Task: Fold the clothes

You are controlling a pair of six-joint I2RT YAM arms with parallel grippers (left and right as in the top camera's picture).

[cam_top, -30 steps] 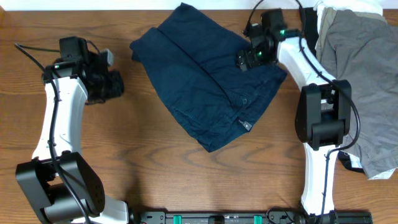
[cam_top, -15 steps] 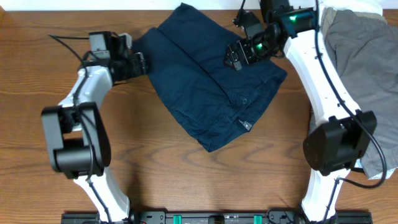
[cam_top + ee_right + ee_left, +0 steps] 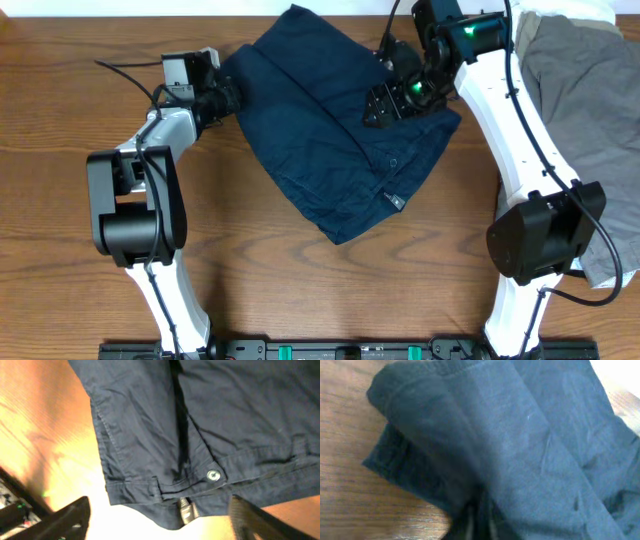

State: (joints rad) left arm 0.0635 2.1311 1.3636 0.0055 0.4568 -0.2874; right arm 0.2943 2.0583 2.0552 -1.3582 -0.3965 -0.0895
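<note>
Grey crumpled garment (image 3: pixel 590 120) sits far right, beside the right arm. Dark navy wrinkled shorts (image 3: pixel 330 130) lie mid wooden table (image 3: pixel 300 290). Right gripper (image 3: pixel 383 105) hangs over the waistband, fingers spread wide. Left gripper (image 3: pixel 228 98) sits at their left edge, grip unclear.

This looks like a robotics lab bench. A left arm (image 3: pixel 150 150) and a right arm (image 3: pixel 520 120) rise from a black rail (image 3: pixel 350 350) edging a wood-grain surface (image 3: pixel 300 290), with loose cables (image 3: pixel 120 70) and heaped grey laundry (image 3: pixel 590 120).

Grey garment (image 3: pixel 592 125) and white cloth (image 3: pixel 565 12) on wooden table (image 3: pixel 300 290).
</note>
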